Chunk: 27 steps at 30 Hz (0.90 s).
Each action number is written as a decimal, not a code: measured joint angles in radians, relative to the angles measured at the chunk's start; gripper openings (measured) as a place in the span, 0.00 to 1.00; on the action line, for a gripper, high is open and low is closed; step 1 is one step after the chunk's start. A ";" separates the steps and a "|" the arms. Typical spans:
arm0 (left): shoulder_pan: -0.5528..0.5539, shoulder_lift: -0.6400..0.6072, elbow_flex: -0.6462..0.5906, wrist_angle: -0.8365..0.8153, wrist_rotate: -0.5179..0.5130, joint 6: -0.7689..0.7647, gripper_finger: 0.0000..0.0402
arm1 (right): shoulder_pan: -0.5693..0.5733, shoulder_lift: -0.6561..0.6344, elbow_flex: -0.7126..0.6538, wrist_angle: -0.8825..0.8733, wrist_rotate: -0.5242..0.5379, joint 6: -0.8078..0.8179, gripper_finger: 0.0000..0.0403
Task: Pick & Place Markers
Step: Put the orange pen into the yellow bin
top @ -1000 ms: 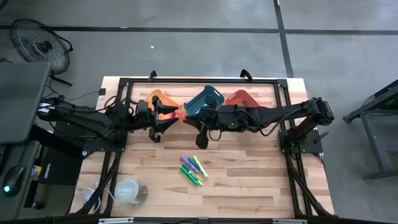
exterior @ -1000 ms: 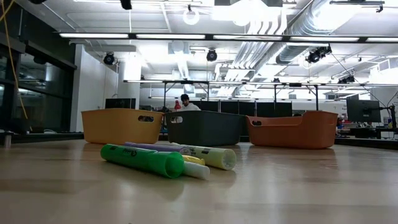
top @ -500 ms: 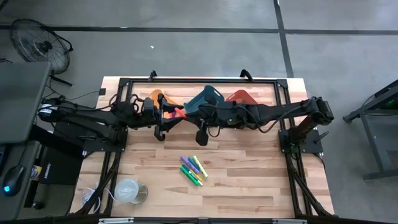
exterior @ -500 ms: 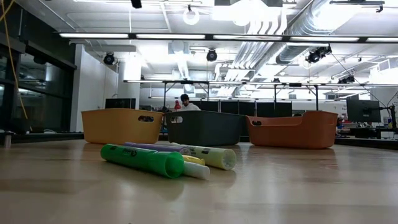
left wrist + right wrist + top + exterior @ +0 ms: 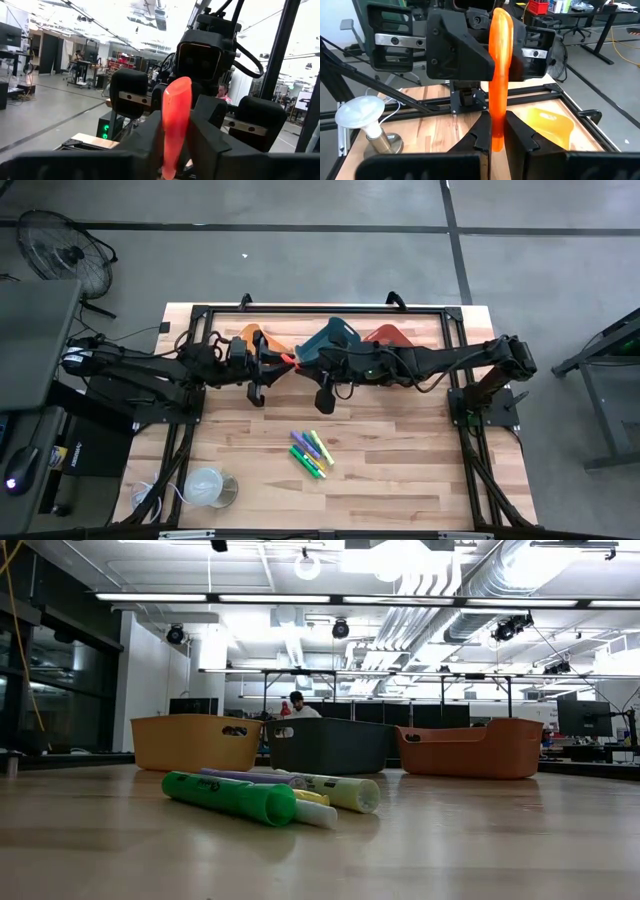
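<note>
An orange-red marker (image 5: 286, 359) hangs in the air between my two grippers, above the bins at the table's far side. My left gripper (image 5: 274, 364) comes from the table's left and is closing on one end (image 5: 173, 131). My right gripper (image 5: 297, 361) comes from the right and is shut on the other end (image 5: 495, 125). Several more markers (image 5: 310, 452), green, yellow and purple, lie in a small heap on the table's middle (image 5: 268, 796). The low view shows neither gripper. My left gripper has the marker's left end (image 5: 172, 150) between its two fingers, coming about level from the table's left, fingers along the marker. The marker reaches on toward the other gripper, clear of the table. My right gripper pinches the marker's right end (image 5: 495, 140) between its two fingers, coming about level from the table's right, fingers along the marker. The marker's far end (image 5: 500, 30) stands between the left gripper's fingers (image 5: 460, 55).
Three bins stand in a row at the far side: yellow (image 5: 255, 338), dark teal (image 5: 335, 337), orange-red (image 5: 385, 335); the low view shows them behind the heap (image 5: 330, 745). A white round cup-like thing (image 5: 207, 487) sits near the front left corner.
The two grippers have drawn a little closer together over the bins. My left gripper, wide open a second ago, now has its fingers around the marker's free end and is closing on it. My right gripper has kept its hold.
</note>
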 joint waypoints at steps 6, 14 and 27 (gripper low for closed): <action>0.000 0.000 0.000 -0.001 0.011 -0.001 0.10 | 0.000 0.000 0.000 0.000 0.000 0.000 0.05; 0.000 0.000 0.000 -0.002 0.025 -0.003 0.10 | 0.000 0.000 0.000 0.000 0.000 0.009 0.05; 0.000 0.000 0.000 -0.006 0.026 -0.022 0.10 | 0.001 0.000 0.000 -0.002 0.000 0.012 0.05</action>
